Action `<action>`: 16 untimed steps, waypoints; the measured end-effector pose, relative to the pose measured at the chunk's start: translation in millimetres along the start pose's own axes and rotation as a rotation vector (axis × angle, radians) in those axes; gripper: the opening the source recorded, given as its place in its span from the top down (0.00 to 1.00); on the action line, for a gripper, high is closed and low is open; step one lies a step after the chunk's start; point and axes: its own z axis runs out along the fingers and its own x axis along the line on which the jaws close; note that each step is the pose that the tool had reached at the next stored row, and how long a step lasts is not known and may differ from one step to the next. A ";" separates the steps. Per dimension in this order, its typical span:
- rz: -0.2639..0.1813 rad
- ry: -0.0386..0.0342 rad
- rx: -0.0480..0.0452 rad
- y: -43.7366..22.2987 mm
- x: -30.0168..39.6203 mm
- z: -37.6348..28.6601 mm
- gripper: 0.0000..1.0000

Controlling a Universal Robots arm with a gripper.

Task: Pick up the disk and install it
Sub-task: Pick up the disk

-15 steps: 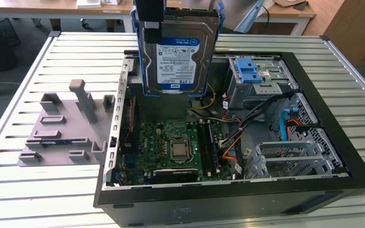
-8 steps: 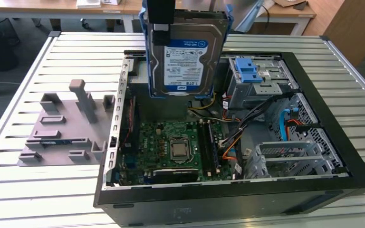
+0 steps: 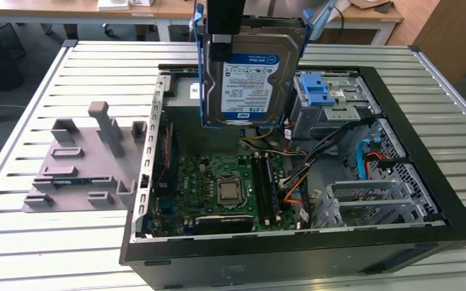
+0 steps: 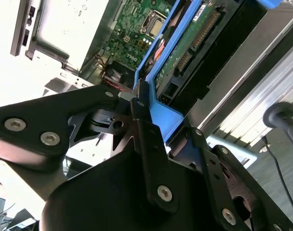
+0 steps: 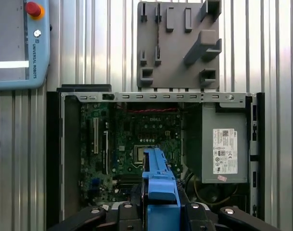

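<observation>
The disk (image 3: 249, 73), a silver hard drive with a blue-and-white label and a blue plastic frame, hangs upright above the open computer case (image 3: 298, 254), over its back half. My gripper (image 3: 221, 30) comes down from above and is shut on the disk's upper edge. In the second wrist view the black fingers (image 4: 142, 108) clamp the blue frame (image 4: 160, 108), with the drive's circuit-board side (image 4: 194, 43) running away from them. In the first wrist view the frame's blue edge (image 5: 158, 185) sticks out from my gripper (image 5: 158, 207), above the motherboard (image 5: 132, 139).
A grey fixture plate (image 3: 83, 163) with upright pegs lies on the slatted table at the exterior view's left of the case. Inside the case are a drive cage with a blue latch piece (image 3: 314, 91), cables and a grey power supply (image 5: 223, 144). A teach pendant (image 5: 16, 43) rests nearby.
</observation>
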 end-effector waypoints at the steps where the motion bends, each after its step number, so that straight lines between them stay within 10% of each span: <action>1: 0.000 0.0001 0.0000 -1.7 0.6 -0.1 0.64; 16: 0.000 -0.0002 -0.0001 -18.6 2.0 -0.5 0.64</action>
